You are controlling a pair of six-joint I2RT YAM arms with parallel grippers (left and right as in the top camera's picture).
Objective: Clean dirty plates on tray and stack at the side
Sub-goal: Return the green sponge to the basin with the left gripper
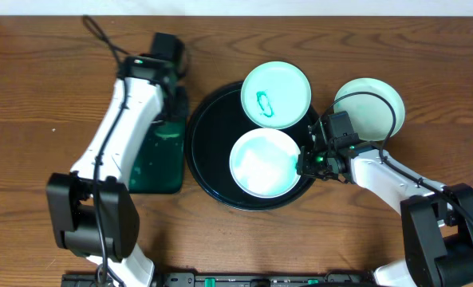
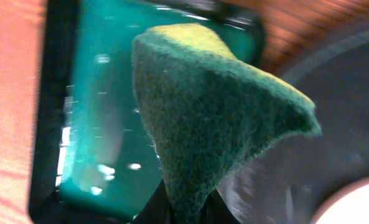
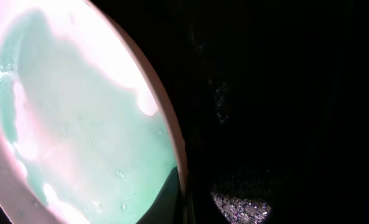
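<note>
The black tray (image 1: 208,171) holds two plates. The near plate (image 1: 260,163) is wet and pale, and my right gripper (image 1: 305,163) is shut on its right rim. In the right wrist view that plate (image 3: 78,124) shows a thin mint film, with its rim pinched in the gripper (image 3: 183,190). The far plate (image 1: 276,94) has a teal smear at its centre and lies over the tray's upper right rim. A third plate (image 1: 369,108) sits on the table right of the tray. My left gripper (image 2: 190,208) is shut on a green sponge (image 2: 215,112) above the rectangular green tray (image 2: 103,124).
The rectangular green tray (image 1: 156,163) lies just left of the black tray, under my left arm (image 1: 120,127). My right arm (image 1: 388,179) reaches in from the lower right. Bare wood table (image 1: 45,96) lies to the far left and along the front.
</note>
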